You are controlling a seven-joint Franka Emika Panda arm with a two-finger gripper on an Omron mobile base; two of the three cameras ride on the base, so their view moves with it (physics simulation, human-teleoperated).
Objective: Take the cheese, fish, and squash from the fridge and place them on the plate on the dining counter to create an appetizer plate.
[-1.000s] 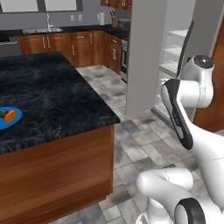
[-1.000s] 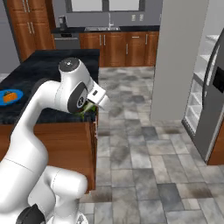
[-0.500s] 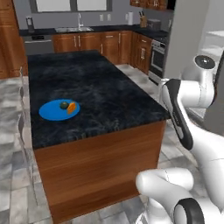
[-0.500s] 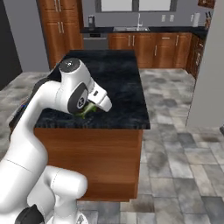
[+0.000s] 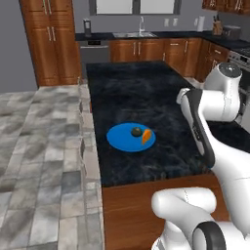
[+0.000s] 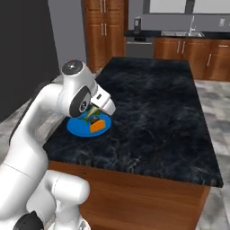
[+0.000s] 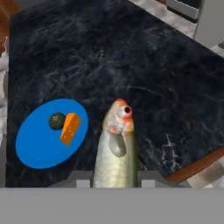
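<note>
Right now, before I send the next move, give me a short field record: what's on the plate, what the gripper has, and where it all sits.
plate: blue plate on the dining counter, near its front left corner in the left base view
on plate: squash and cheese, side by side
fish: fish held lengthwise between the fingers, head pointing away from the hand
gripper: gripper shut on the fish, over the counter beside the plate in the hand view
left to do: fish not yet on the plate

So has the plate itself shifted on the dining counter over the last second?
Cannot tell: the base drove, so both base views swung. The plate holds the cheese and squash near the dining counter edge, as before.
</note>
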